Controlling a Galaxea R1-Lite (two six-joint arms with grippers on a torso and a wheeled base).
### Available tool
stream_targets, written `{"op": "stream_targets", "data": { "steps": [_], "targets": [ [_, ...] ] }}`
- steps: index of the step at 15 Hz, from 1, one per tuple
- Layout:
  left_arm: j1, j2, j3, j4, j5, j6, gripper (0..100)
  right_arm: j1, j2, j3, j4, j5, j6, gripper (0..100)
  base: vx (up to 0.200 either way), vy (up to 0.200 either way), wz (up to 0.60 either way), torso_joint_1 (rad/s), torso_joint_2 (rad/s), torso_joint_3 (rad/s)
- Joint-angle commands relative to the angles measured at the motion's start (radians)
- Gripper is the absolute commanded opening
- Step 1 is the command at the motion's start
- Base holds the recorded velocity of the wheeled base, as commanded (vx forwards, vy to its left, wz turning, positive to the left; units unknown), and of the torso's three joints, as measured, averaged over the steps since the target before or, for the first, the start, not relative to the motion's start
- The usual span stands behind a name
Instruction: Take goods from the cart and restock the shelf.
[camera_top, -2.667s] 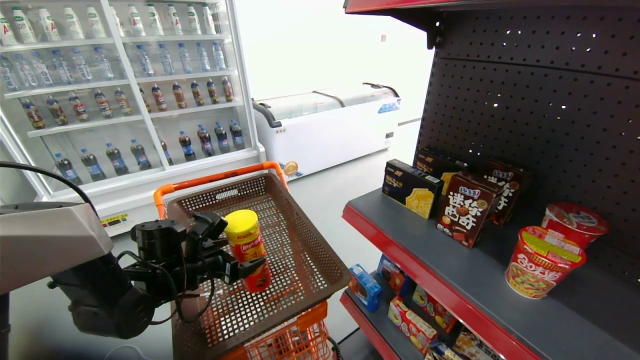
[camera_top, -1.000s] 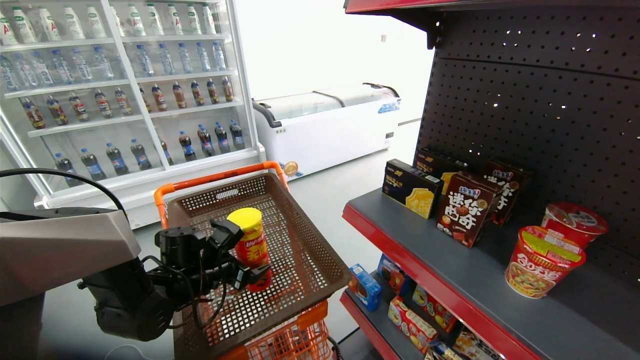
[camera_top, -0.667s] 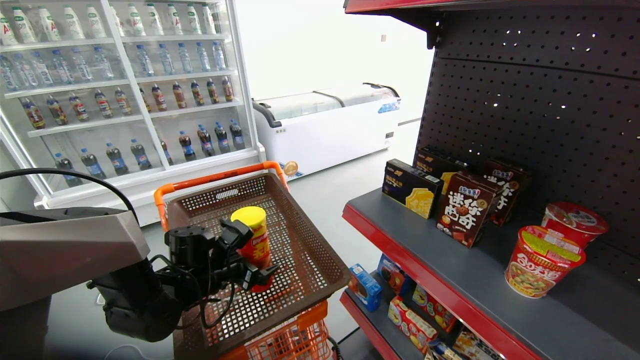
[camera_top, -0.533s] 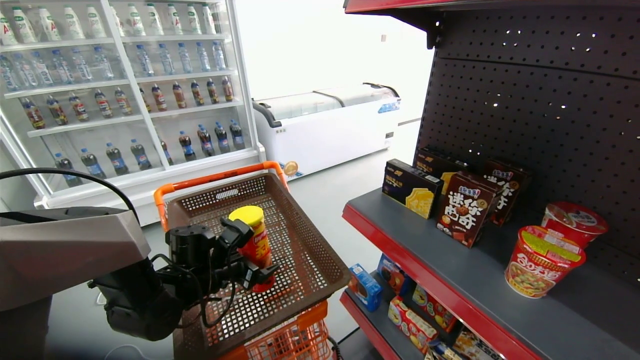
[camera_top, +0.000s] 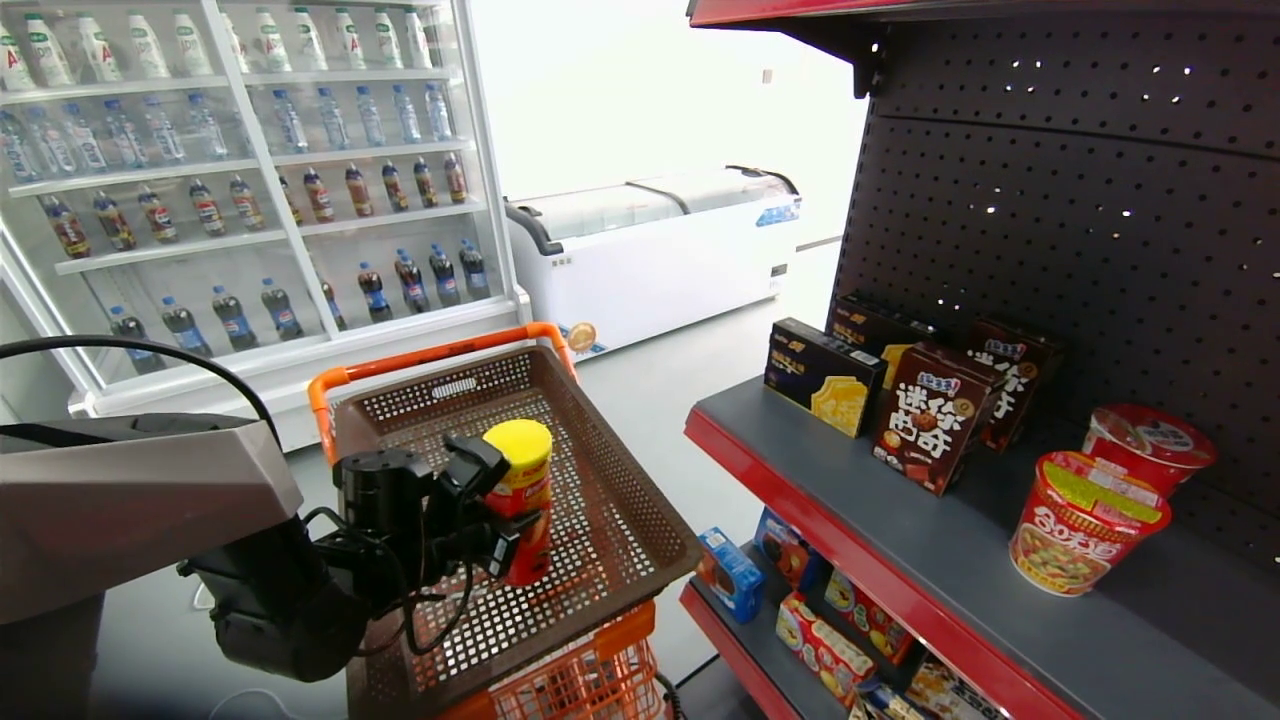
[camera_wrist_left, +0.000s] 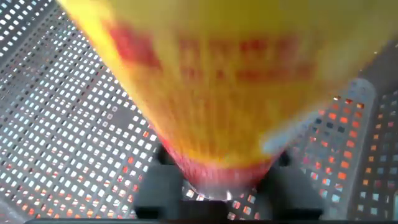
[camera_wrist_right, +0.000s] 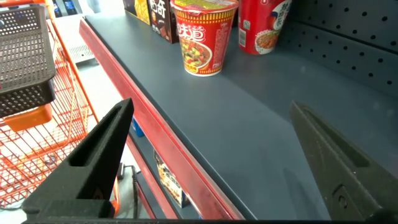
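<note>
Our left gripper (camera_top: 508, 520) is clamped on the can (camera_top: 527, 488), which stands nearly upright, yellow lid up, inside the cart's brown basket (camera_top: 630, 500). We cannot tell whether its base touches the mesh. Our right gripper (camera_wrist_right: 211, 107) faces the grey shelf (camera_wrist_right: 249, 124) with its jaws wide apart and nothing between them. A noodle cup (camera_wrist_right: 199, 37) stands farther along that shelf, and dark boxes (camera_top: 925, 415) stand beyond it. Past the cart we see a drinks fridge (camera_top: 240, 200) and a chest freezer (camera_top: 650, 250).
</note>
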Motion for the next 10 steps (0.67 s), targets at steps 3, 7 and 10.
{"op": "stream_targets", "data": {
  "steps": [3, 7, 10],
  "targets": [
    [0.000, -0.089, 0.027, 0.002, 0.032, 0.002, 0, 0.000, 0.001, 0.000, 0.000, 0.000, 0.000, 100, 0.000, 0.000, 0.00, 0.000, 0.00, 0.000],
    [0.011, -0.403, 0.086, 0.110, 0.077, -0.107, 0, 0.000, 0.001, 0.000, 0.000, 0.000, 0.000, 100, 0.000, 0.000, 0.00, 0.000, 0.00, 0.000],
    [0.016, -0.744, 0.155, 0.317, 0.172, -0.213, 0, 0.000, 0.001, 0.000, 0.000, 0.000, 0.000, 100, 0.000, 0.000, 0.00, 0.000, 0.00, 0.000]
  ]
}}
